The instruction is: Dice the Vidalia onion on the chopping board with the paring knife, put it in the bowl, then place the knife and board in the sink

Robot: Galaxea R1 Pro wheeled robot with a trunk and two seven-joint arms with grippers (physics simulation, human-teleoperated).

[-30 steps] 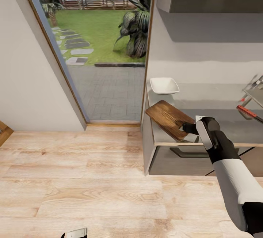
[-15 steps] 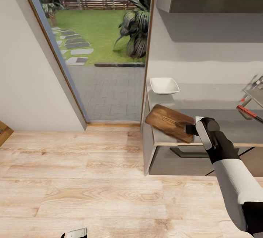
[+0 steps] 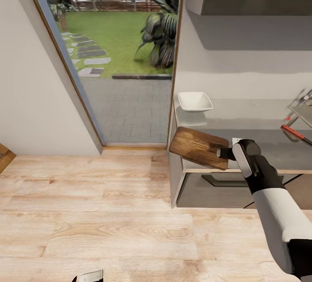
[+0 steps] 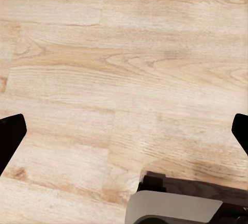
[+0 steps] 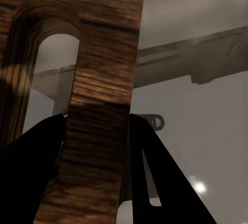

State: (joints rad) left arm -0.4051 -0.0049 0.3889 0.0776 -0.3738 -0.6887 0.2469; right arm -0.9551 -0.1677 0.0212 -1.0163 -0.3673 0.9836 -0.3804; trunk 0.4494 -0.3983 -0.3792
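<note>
- Currently right gripper (image 3: 224, 153) has its fingers (image 5: 155, 182) clamped on the chopping board (image 3: 197, 147), one in the handle slot and one on the outer edge, the strip of wood between them
- board is held off the table (image 3: 260, 119), tilted; the free end reaches away from the fingers, past the table's end corner and out over the wooden floor (image 3: 108, 212)
- right wrist view: board grain (image 5: 98, 79) runs up between the two dark fingers, slot just beside the grip point, grey cabinet front behind
- bowl (image 3: 195, 101) sits on the table beyond the board's far end, apart from it, well clear of the fingers
- paring knife (image 3: 295, 133), red handle, lies on the table on the other side of the right arm from the board, near the sink (image 3: 303, 113) edge at the frame border
- onion: can't make it out
- left gripper (image 4: 124, 131): fingers (image 4: 10, 133) spread wide, nothing between them, hanging over the floor; its tip just shows low in head view (image 3: 89, 277)
- glass door with garden behind sits beyond the table end
</note>
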